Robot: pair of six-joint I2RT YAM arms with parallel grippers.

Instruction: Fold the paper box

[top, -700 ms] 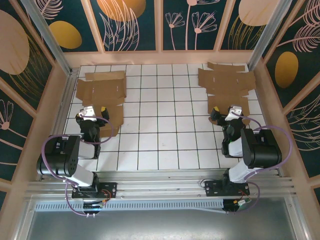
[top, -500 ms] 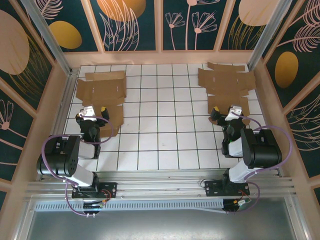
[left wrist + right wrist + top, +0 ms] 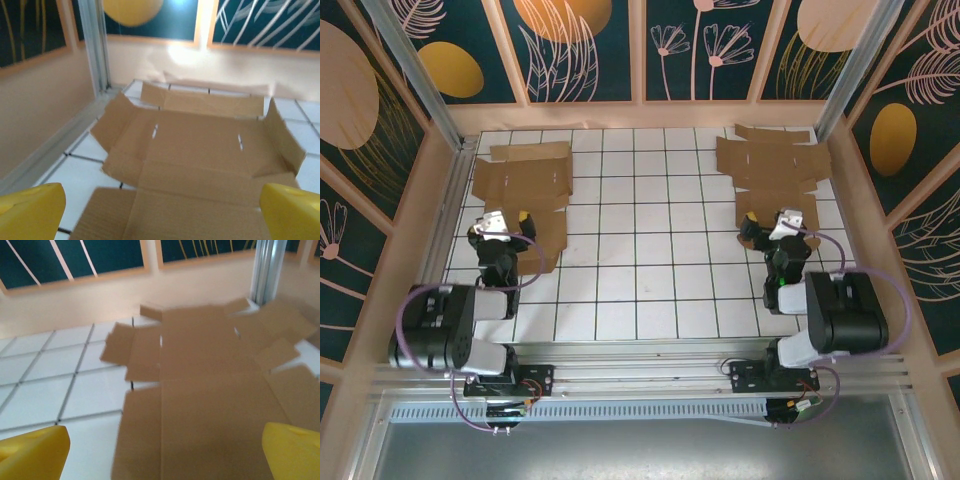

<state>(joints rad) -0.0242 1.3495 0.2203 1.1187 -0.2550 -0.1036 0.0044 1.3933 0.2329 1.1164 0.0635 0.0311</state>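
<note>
Both arms sit low on the white-tiled bench [image 3: 650,290], and both are lined up on cardboard. The left box blank [image 3: 525,185] lies unfolded in the bench's far-left corner, its long panel running back toward the bench's near edge. The left tool [image 3: 507,222] is parked at the near end of that panel, with its jaws spread wide and nothing between them. From the left wrist, the yellow fingertips [image 3: 30,212] sit at the two bottom corners with the brown sheet stretching out ahead. Two small slots show in the middle panel, and the side flaps tilt up a little off the tiles. The tool isn't touching the cardboard.

Across at the bench's far-right corner the right box blank [image 3: 770,165] is also opened out flat, with flaps fanned to both sides. The right tool [image 3: 775,225] hangs over the sheet's near end, jaws fully apart and gripping nothing. The right wrist view is blurred, but its yellow pads [image 3: 292,450] frame a broad plain panel. White bench tiles show to the left of it. Neither blank has a fold made in it yet.
</note>
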